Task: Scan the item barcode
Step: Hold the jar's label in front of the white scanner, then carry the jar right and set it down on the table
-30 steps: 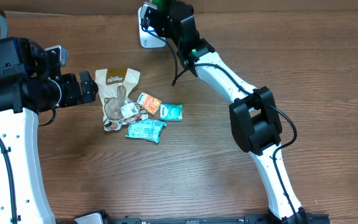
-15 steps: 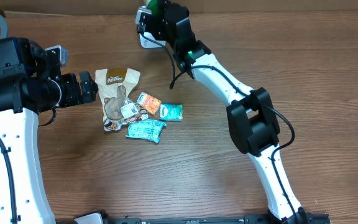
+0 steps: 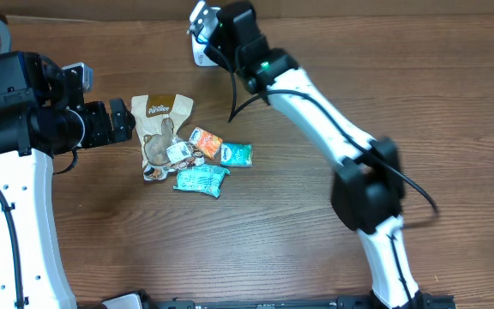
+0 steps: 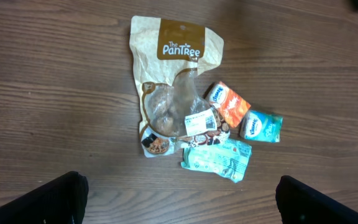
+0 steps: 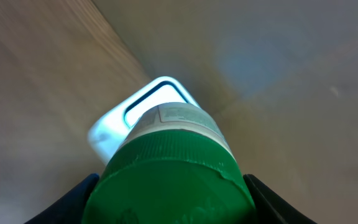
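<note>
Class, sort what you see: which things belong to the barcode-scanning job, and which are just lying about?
In the job: green-lidded container, white scanner.
Lying about: PanTree pouch, orange packet, small teal packet, mint-green wrapper.

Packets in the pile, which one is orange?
The small orange packet lying between the tan Pantree pouch and the little teal packet. It is the only orange one; the others are tan or teal.
</note>
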